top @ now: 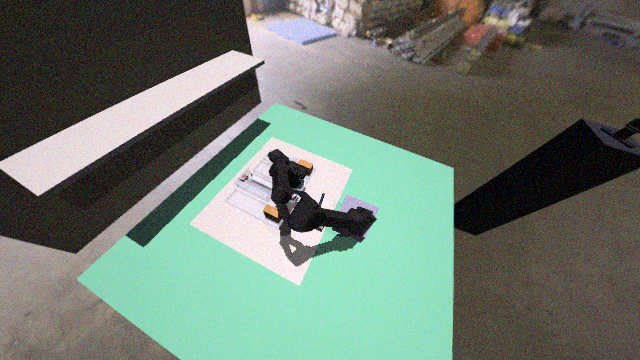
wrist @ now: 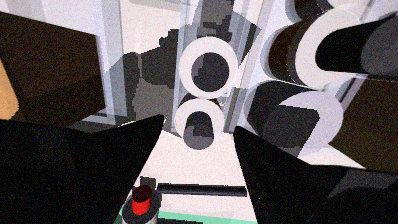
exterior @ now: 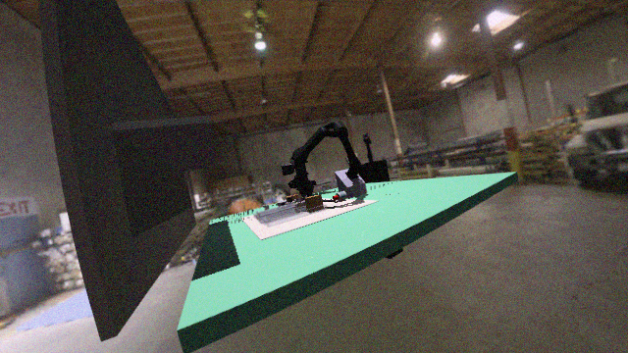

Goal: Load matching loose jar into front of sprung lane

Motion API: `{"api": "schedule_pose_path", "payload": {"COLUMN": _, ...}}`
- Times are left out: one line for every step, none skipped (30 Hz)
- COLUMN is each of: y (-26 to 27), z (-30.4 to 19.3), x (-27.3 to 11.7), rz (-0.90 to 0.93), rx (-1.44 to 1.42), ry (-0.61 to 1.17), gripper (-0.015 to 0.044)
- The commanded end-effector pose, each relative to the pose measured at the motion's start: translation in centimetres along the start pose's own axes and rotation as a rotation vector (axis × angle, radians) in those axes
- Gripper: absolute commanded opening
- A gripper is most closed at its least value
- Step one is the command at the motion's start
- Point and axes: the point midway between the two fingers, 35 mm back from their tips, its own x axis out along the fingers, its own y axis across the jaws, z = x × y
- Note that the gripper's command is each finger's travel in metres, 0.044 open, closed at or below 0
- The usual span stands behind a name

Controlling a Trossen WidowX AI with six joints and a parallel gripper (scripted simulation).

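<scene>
In the wrist view two jars with white ringed, grey-centred tops stand in a row in the clear-walled lane. The rear jar [wrist: 186,68] looks larger; the front jar [wrist: 199,122] touches or nearly touches it. My gripper [wrist: 199,125] [exterior: 303,191] is open, with one black finger on each side of the front jar and a visible gap to both. The front stop, the pusher plate and the jars' bases cannot be made out. In the top view the arm covers the jars.
Right of the lane lie a brown jar with white lid [wrist: 303,57] and a pale-lidded jar [wrist: 327,115]. An orange-brown block [wrist: 55,75] [top: 271,213] stands left, another [top: 305,165] right. A red-tipped object [wrist: 141,201] and a black bar [wrist: 200,190] lie in front.
</scene>
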Motion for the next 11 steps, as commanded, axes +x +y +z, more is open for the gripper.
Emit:
{"api": "schedule_pose_path", "payload": {"y": 0.0, "z": -0.6, "x": -0.3, "rz": -0.004, "rx": -0.005, "ry": -0.001, "gripper": 0.0309}}
{"api": "schedule_pose_path", "payload": {"y": 0.0, "z": -0.9, "x": -0.3, "rz": -0.004, "rx": -0.005, "ry": -0.001, "gripper": 0.0309}}
{"api": "schedule_pose_path", "payload": {"y": 0.0, "z": -1.3, "x": -0.3, "rz": -0.004, "rx": -0.005, "ry": -0.001, "gripper": 0.0309}}
{"api": "schedule_pose_path", "payload": {"y": 0.0, "z": -1.6, "x": -0.3, "rz": -0.004, "rx": -0.005, "ry": -0.001, "gripper": 0.0309}}
{"api": "schedule_pose_path", "payload": {"y": 0.0, "z": -1.9, "x": -0.3, "rz": -0.004, "rx": -0.004, "ry": -0.001, "gripper": 0.0309}}
{"api": "schedule_pose_path", "payload": {"y": -0.1, "z": -2.2, "x": -0.3, "rz": -0.004, "rx": -0.004, "ry": 0.0, "gripper": 0.0309}}
{"api": "schedule_pose_path", "payload": {"y": -0.1, "z": -2.6, "x": -0.3, "rz": -0.004, "rx": -0.004, "ry": 0.0, "gripper": 0.0309}}
{"api": "schedule_pose_path", "payload": {"y": -0.1, "z": -2.9, "x": -0.3, "rz": -0.004, "rx": -0.004, "ry": 0.0, "gripper": 0.0309}}
{"api": "schedule_pose_path", "payload": {"y": -0.1, "z": -3.2, "x": -0.4, "rz": -0.004, "rx": -0.004, "ry": 0.0, "gripper": 0.0309}}
{"api": "schedule_pose_path", "payload": {"y": -0.1, "z": -3.6, "x": -0.4, "rz": -0.004, "rx": -0.004, "ry": 0.0, "gripper": 0.0309}}
{"api": "schedule_pose_path", "payload": {"y": -0.1, "z": -3.9, "x": -0.4, "rz": -0.004, "rx": -0.003, "ry": 0.0, "gripper": 0.0309}}
